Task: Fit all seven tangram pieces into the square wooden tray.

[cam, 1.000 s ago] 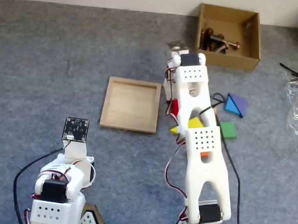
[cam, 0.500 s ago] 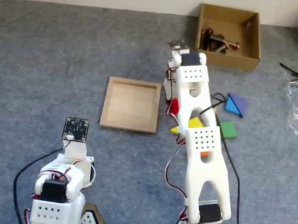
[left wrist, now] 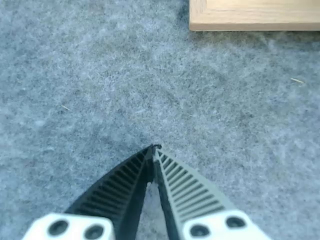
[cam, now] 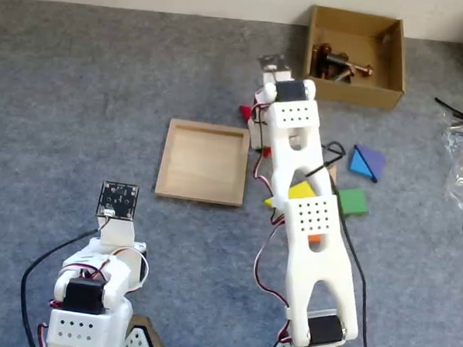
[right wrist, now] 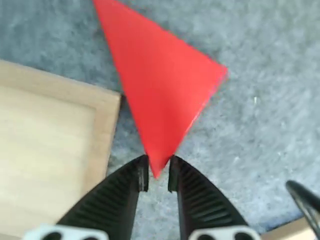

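Red triangle (right wrist: 160, 95): pinched by one corner in right hand (right wrist: 157, 172), just beside tray (right wrist: 106, 127) corner. Left hand (left wrist: 154, 150) closed, empty. Advice: clear the rim, square an edge to the wall, lower flat before release.

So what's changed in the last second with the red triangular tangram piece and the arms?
The right gripper, shut on the red triangular tangram piece, carried it from beside the square wooden tray's right edge to its far right corner. The left gripper, the tray and the green square piece stayed put.
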### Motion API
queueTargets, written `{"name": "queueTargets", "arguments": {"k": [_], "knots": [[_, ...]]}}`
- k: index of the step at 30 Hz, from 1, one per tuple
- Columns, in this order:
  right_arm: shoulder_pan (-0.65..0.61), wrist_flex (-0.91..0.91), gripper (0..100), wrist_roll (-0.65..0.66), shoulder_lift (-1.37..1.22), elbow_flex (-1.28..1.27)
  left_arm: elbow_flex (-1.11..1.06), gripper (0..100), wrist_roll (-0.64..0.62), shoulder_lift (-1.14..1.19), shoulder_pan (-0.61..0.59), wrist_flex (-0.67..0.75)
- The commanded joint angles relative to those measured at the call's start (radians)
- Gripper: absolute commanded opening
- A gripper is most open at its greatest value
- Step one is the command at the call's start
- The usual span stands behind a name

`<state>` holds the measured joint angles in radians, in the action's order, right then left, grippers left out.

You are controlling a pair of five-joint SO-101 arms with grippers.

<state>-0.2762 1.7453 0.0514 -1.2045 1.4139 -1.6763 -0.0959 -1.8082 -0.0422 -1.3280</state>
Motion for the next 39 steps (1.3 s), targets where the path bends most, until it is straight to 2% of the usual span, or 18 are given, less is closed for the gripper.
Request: {"name": "queueTargets", "arguments": {"k": [1, 7, 11, 14, 19, 24, 29, 39], "knots": [[-0.007, 0.016, 5.9, -0.015, 0.022, 0.044, -0.019, 1, -0.006, -0.007, 0.018, 0.003], [-0.005, 0.015, 6.0, -0.012, 0.027, 0.047, -0.019, 1, -0.006, -0.007, 0.018, 0.003], [-0.010, 0.018, 11.3, 0.126, 0.077, 0.076, -0.019, 1, -0.006, -0.007, 0.018, 0.003], [-0.004, 0.018, 15.5, 0.130, 0.111, 0.074, -0.019, 1, -0.006, -0.007, 0.018, 0.003], [0.010, 0.018, 16.3, 0.138, 0.160, 0.074, -0.019, 1, -0.006, -0.007, 0.018, 0.003], [0.005, 0.016, 17.0, 0.333, 0.203, 0.073, -0.019, 1, -0.006, -0.007, 0.018, 0.003], [0.005, -0.004, 25.2, 0.459, 0.205, 0.071, -0.019, 1, -0.006, -0.007, 0.018, 0.003], [-0.025, -0.091, 25.5, 0.500, 0.200, 0.051, -0.019, 1, -0.006, -0.007, 0.018, 0.003]]}}
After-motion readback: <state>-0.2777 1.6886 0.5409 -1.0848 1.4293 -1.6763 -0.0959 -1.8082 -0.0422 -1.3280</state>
